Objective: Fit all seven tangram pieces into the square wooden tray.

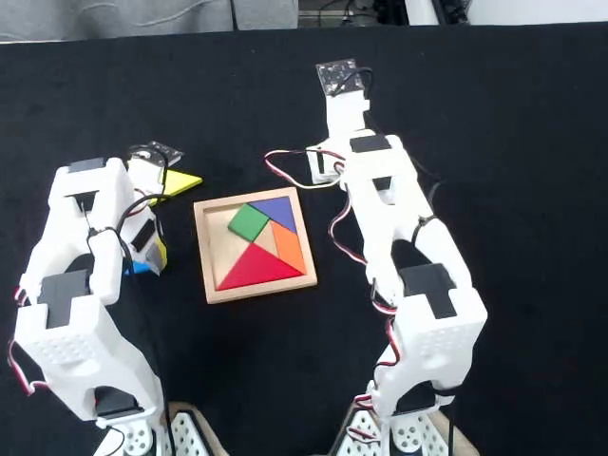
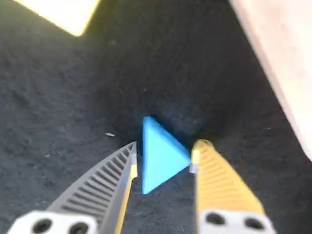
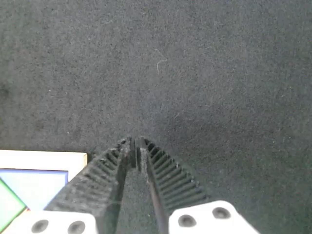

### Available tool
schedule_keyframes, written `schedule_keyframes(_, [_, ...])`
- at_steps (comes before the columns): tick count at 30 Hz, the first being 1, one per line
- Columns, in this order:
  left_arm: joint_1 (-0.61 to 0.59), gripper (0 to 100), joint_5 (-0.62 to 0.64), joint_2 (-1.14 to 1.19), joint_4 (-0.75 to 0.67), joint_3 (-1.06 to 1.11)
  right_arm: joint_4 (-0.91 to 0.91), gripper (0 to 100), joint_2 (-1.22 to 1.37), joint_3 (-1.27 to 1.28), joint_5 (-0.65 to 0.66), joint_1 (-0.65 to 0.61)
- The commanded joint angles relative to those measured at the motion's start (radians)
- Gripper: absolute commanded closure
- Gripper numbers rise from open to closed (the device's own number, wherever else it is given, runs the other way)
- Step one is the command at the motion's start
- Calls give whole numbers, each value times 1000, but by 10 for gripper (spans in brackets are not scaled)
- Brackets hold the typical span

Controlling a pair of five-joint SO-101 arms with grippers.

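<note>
High view: fixed overhead, steeply down on whole worktop (image 1: 513, 123). Left wrist: close, along left fingers (image 2: 222, 180). Right wrist: close, along right fingers (image 3: 97, 185). All share tray (image 1: 263, 290) (image 2: 282, 63) (image 3: 44, 160) rim; high, left wrist share blue triangle (image 1: 137, 269) (image 2: 161, 156).

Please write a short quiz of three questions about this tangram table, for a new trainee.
1. True or false: the left end effector is closing on a blue triangle.
2. Multiple choice: how many pieces lie in the tray? A) two B) four C) seven
3. Fill the blank: the right end effector, over the black table, is ____ (open or shut).

Key: 1 true; 2 B; 3 shut.
</note>
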Motion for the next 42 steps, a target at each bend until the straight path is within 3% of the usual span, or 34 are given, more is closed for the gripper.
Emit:
schedule_keyframes(1, [-5, 924, 11, -40, -5, 1, -15, 985, -76, -8, -6, -12])
schedule_keyframes(7, [13, 955, 11, -51, 11, -15, -15, 985, -76, -8, -6, -9])
schedule_keyframes(14, [213, 959, 6, -120, 273, -338, -18, 986, -79, -22, -8, 38])
schedule_keyframes(18, [334, 956, -20, -100, 204, -498, -31, 986, -77, -30, -12, 75])
schedule_keyframes(21, [398, 955, -184, -31, 124, -529, -51, 986, -77, -28, -14, 101])
schedule_keyframes(25, [420, 955, -367, 86, 109, -545, -95, 986, -76, -27, -14, 175])
schedule_keyframes(30, [417, 955, -457, 206, 117, -599, -192, 986, -44, -13, -77, 259])
schedule_keyframes(42, [437, 955, -482, 267, 196, -676, -198, 986, -28, -15, -83, 250])
